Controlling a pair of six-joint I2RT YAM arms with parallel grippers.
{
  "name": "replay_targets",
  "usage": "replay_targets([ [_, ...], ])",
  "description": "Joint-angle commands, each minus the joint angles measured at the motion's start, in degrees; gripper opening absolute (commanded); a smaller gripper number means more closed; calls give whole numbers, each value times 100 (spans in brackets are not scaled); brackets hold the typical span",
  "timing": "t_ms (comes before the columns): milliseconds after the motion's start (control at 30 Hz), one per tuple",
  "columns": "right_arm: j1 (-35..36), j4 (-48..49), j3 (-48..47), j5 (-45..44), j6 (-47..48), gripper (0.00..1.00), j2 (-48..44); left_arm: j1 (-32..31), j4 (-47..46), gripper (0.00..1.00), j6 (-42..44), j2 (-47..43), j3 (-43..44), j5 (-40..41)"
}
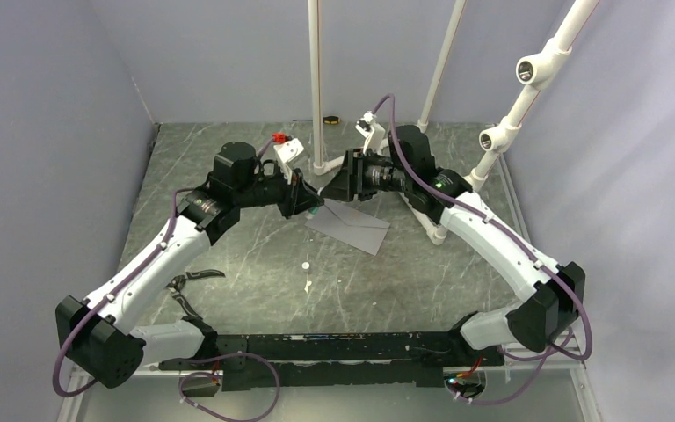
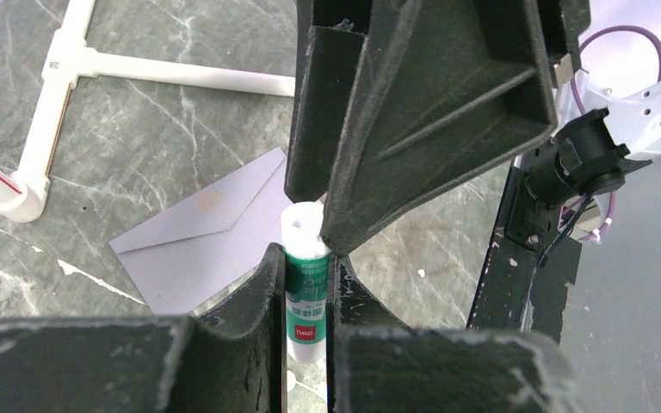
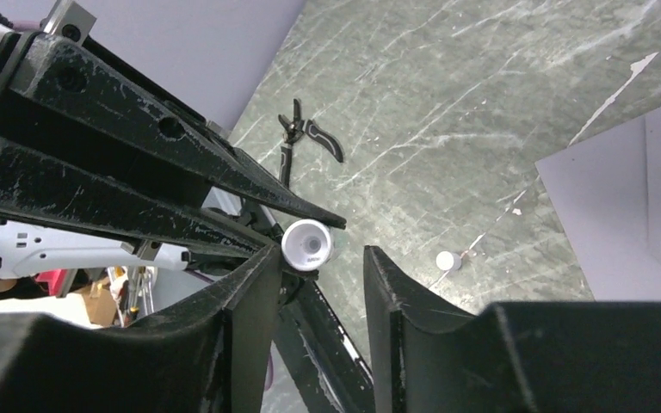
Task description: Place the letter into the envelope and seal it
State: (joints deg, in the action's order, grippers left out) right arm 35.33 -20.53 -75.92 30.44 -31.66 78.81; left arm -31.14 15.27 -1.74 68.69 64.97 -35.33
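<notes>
At the left of the top view, black-handled pliers are seen lying on the dark marbled table, just beside the left arm.

Further right, the left gripper is clamped on a glue stick, which is held upright between the two black fingers with its white base end uppermost. A green band is wrapped round the tube. White characters are printed on the band but cannot be read with certainty. Below them a red patch is marked "deli" in white.

A small white cap lies on the table in front of the two grippers, well apart from the stick, and a smaller white scrap lies just nearer the arm bases.

The right gripper is met tip to tip with the left one. Its fingers are spread apart, and the round white end of the stick is seen at the mouth of the gap, close to the finger on the left of the wrist view. Whether it is touched cannot be told.

Beneath and to the right of the grippers, the envelope lies flat on the table, held by neither arm. Its pointed flap is folded down over the body, and a faint tan smudge is seen on the flap. No writing is carried on the grey paper.

White pipes stand behind.
</notes>
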Motion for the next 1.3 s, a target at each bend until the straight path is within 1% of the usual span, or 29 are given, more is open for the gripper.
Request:
replay_targets([
  [0,34,183,-176,203,-178,40,125,-5,-225,2,200,-120,318,-362],
  [100,44,234,-160,119,-378,37,202,-7,-197,2,362,-102,341,-388],
  [200,42,143,-196,-78,-608,35,281,-4,-165,2,408,-101,343,-335],
  [400,46,-311,-442,-61,-840,39,561,-7,-211,2,487,-51,340,-221],
  [500,70,-494,-542,-132,-835,40,633,-7,-268,2,497,-19,332,-178],
  [600,70,-453,-524,-229,-934,38,628,-6,-249,2,533,23,341,-164],
  [667,70,-147,-392,-170,-1015,37,533,-7,-244,3,541,31,320,-162],
  [700,70,46,-291,-136,-1051,35,491,-2,-250,2,539,35,305,-165],
  [767,70,398,-132,-31,-1070,26,421,-2,-239,2,543,59,289,-182],
  [833,70,590,-42,-29,-1079,23,359,-7,-217,3,551,85,288,-187],
  [867,70,663,-11,-29,-1072,24,330,-5,-222,2,552,91,287,-193],
  [900,70,713,16,-37,-1071,27,303,-2,-218,2,552,105,280,-175],
  [967,70,785,49,-117,-1078,38,227,-5,-219,2,558,118,265,-163],
  [1033,70,721,19,-190,-1056,42,214,-7,-240,2,548,132,253,-124],
  [1100,68,595,-61,-170,-988,42,282,-7,-272,3,539,136,232,-63],
  [1200,70,408,-142,-117,-930,38,386,-7,-331,2,533,130,207,43],
  [1267,77,367,-143,-79,-889,37,404,-2,-377,2,526,121,183,73],
])
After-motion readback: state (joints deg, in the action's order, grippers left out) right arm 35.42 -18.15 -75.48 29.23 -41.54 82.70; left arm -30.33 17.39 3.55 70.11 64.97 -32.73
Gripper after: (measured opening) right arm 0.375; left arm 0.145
